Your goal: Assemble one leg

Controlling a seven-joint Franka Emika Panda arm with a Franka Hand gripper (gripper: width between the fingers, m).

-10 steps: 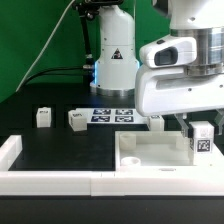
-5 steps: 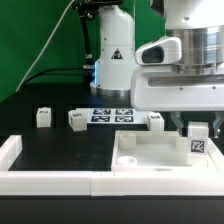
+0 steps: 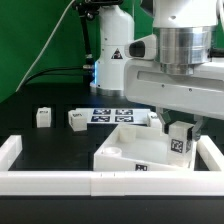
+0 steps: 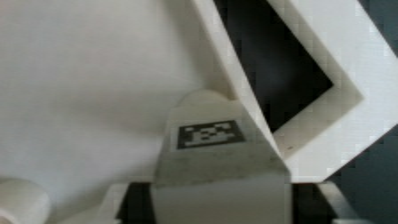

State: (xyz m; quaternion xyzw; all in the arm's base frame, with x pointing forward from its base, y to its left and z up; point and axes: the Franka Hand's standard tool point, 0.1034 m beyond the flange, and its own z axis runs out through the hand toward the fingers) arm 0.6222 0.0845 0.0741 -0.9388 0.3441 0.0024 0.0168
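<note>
My gripper (image 3: 181, 128) is shut on a leg (image 3: 181, 141), a small white peg with a square tag on its face. It holds the leg upright at the right corner of the large flat white panel (image 3: 135, 152). I cannot tell whether the leg's lower end touches the panel. In the wrist view the leg (image 4: 215, 150) rises between the jaws of my gripper (image 4: 217, 202), with the panel (image 4: 98, 80) behind it. Three more legs lie on the black table: one (image 3: 42, 117), a second (image 3: 77, 119) and a third (image 3: 157, 119).
The marker board (image 3: 112, 115) lies behind the panel, in front of the arm's base. White border rails run along the front (image 3: 50, 181), the exterior view's left (image 3: 8, 150) and its right (image 3: 210, 156). The right rail also shows in the wrist view (image 4: 329, 95).
My gripper has moved toward the exterior view's left and turned with the leg. The panel has swung round, and its left corner now reaches further left and back.
</note>
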